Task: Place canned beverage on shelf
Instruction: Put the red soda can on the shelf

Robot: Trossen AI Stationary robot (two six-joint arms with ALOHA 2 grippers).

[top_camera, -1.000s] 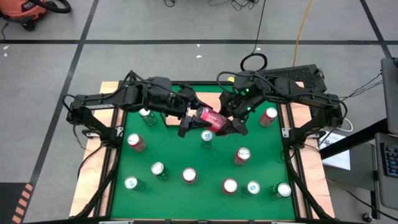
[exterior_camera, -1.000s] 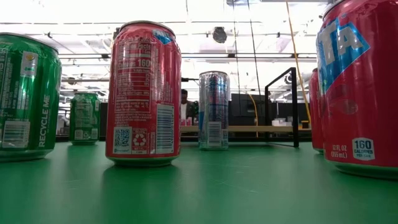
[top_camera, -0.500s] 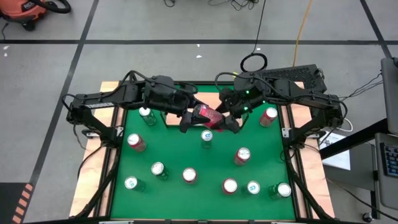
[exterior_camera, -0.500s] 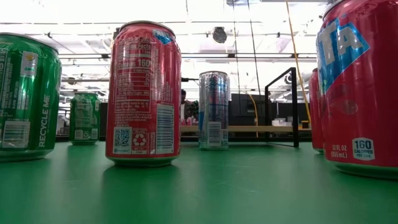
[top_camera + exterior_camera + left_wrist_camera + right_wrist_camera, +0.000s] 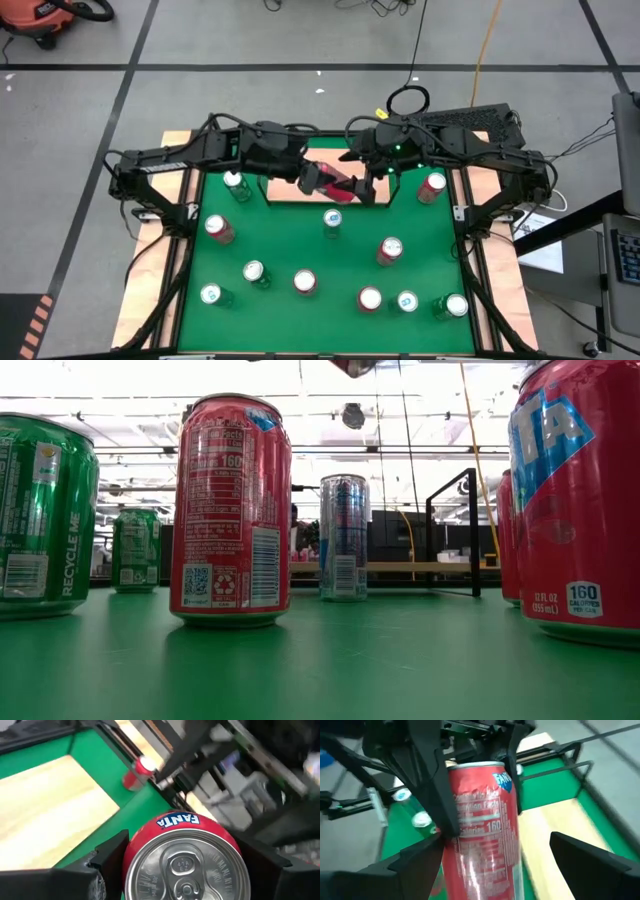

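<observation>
The red Fanta aluminium can point(image 5: 333, 184) hung in the air over the flat light-wood shelf with a thin black rail point(image 5: 290, 190) at the far edge of the green table mat point(image 5: 300, 250). It lay tilted, close to horizontal, its long axis running between the two arms and its silver lid facing the left wrist. The left gripper point(image 5: 309, 180) clamped it near the lid. The right gripper point(image 5: 365, 186) straddled the other end with jaws spread wide, clear of its sides.

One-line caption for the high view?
Left end effector holds a red can over the shelf; right end effector flanks it.
</observation>
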